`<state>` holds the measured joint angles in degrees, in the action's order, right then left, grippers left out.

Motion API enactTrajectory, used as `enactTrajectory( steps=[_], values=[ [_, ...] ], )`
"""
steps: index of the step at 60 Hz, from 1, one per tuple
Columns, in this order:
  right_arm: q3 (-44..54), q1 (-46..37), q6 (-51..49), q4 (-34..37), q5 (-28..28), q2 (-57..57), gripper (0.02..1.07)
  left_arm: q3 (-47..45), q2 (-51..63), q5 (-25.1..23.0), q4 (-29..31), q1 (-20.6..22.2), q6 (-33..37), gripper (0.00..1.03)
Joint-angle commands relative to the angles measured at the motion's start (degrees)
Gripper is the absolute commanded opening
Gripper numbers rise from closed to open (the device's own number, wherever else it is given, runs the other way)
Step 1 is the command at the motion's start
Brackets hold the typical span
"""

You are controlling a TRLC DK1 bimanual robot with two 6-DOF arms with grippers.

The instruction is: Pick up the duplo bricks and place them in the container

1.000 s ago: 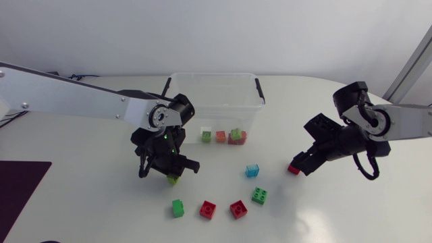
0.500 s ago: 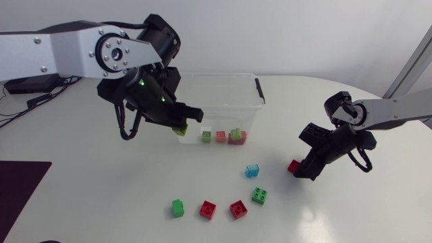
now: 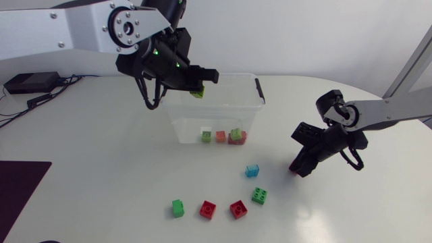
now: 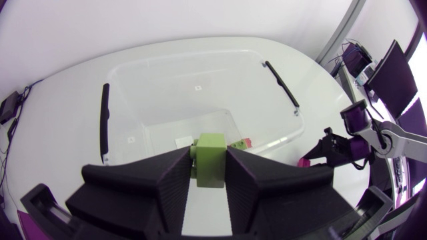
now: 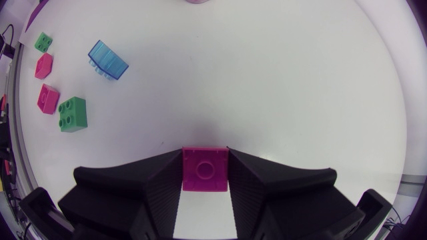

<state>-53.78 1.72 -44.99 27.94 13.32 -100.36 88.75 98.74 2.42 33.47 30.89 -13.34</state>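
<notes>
My left gripper (image 3: 192,86) hangs over the clear container (image 3: 216,75), shut on a lime-green brick (image 3: 197,93). In the left wrist view that lime brick (image 4: 211,160) sits between the fingers above the container's floor (image 4: 193,87). Down at the table on the right, my right gripper (image 3: 297,167) is shut on a magenta-red brick (image 5: 204,169), which the head view hides. Several bricks lie loose on the table: a blue one (image 3: 252,171), a green one (image 3: 259,196), two red ones (image 3: 238,209) and another green one (image 3: 177,208).
Several small bricks (image 3: 221,136) lie against the container's front wall. A dark mat (image 3: 17,185) covers the table's left front corner. In the right wrist view the blue brick (image 5: 108,60) and a green brick (image 5: 72,113) lie ahead of the gripper, off to one side.
The left arm has lifted the lime brick from the table to above the container. The right gripper has come down over the magenta-red brick and shut on it.
</notes>
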Motion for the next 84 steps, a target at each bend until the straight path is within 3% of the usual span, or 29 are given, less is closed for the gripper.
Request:
enactTrajectory(
  steps=[1,5,10,17,27,35,53,64,67,71,72,75,77,84],
  values=[
    [0.43,-0.4,0.26,2.2,-0.23,3.85,0.22,2.74,3.65,-0.04,-1.04,-1.36,-0.72,0.27],
    [-0.27,-0.4,0.34,4.75,-0.23,6.93,0.22,3.45,5.41,1.19,-3.94,-2.24,-0.63,0.42],
    [-1.68,0.75,1.4,7.83,-0.23,10.88,0.22,3.71,6.82,4.35,-7.81,-3.21,0.07,0.77],
    [-4.93,3.82,4.74,10.82,-0.14,14.93,0.22,2.83,6.29,8.66,-10.27,-3.39,1.74,0.96],
    [-14.16,9.45,12.21,13.36,0.3,17.91,0.22,-0.6,0.4,8.66,-10.18,-4.26,5.17,0.97],
    [-23.04,13.05,18.1,13.1,0.3,16.86,0.23,-9.91,-8.74,7.08,-8.86,-4.26,13.52,0.97],
    [-39.21,19.38,27.77,5.54,-3.13,3.06,0.23,-31.53,-21.31,-1.01,-5.35,-2.42,29.78,0.96],
    [-44.22,21.49,30.58,2.47,-4.62,-5.02,0.25,-38.56,-23.94,-1.54,-3.85,1.71,36.11,0.96],
    [-45.54,22.1,31.28,1.5,-5.5,-7.4,0.32,-40.41,-24.38,-1.54,-2.98,2.94,38.22,0.96],
    [-47.03,22.98,31.37,1.15,-7.26,-9.86,0.5,-42.26,-24.47,-1.54,-1.92,4.35,41.03,0.96],
    [-47.73,23.16,31.55,1.15,-7.52,-10.65,0.66,-42.96,-24.47,-1.54,-1.83,4.79,41.82,0.96],
    [-48.79,23.33,31.63,1.41,-7.87,-11.79,0.89,-44.28,-24.47,-1.54,-1.75,6.02,43.84,0.96],
    [-49.14,23.51,31.72,1.5,-8.22,-11.97,0.98,-44.98,-24.47,-1.54,-1.48,6.72,44.72,0.96],
    [-47.47,23.6,32.95,1.59,-8.4,-9.77,1.02,-45.42,-22.54,-1.54,-1.39,8.57,45.25,0.96]
  ],
)
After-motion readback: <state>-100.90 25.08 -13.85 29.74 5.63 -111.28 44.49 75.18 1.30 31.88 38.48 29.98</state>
